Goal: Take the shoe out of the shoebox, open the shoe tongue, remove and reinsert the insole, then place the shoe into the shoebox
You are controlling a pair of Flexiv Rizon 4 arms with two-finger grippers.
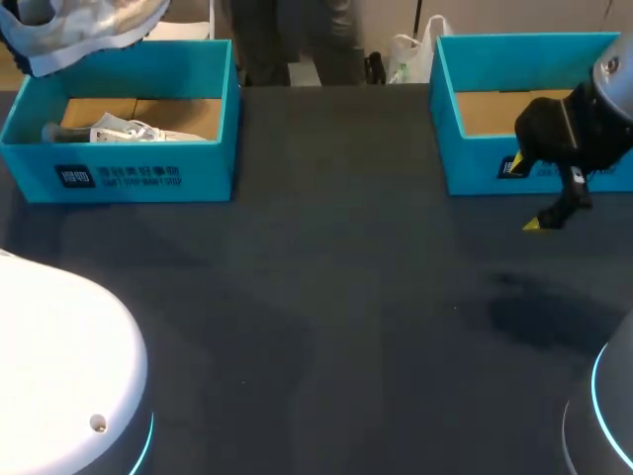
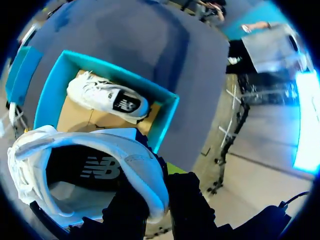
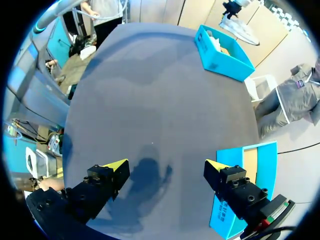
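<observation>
Your left tool point(image 2: 157, 187) grips the white sneaker point(image 2: 135, 165) above its shoebox point(image 2: 115, 75); lower it into the box beside the other shoe.

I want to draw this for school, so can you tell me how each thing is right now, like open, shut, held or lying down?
left pincer: shut on the lifted shoe.
lifted shoe: held in the air above the left shoebox.
second shoe: lying inside the left shoebox.
left shoebox: open, no lid, one shoe in it.
right shoebox: open, no lid, visible floor bare.
right pincer: open, holding nothing.
</observation>
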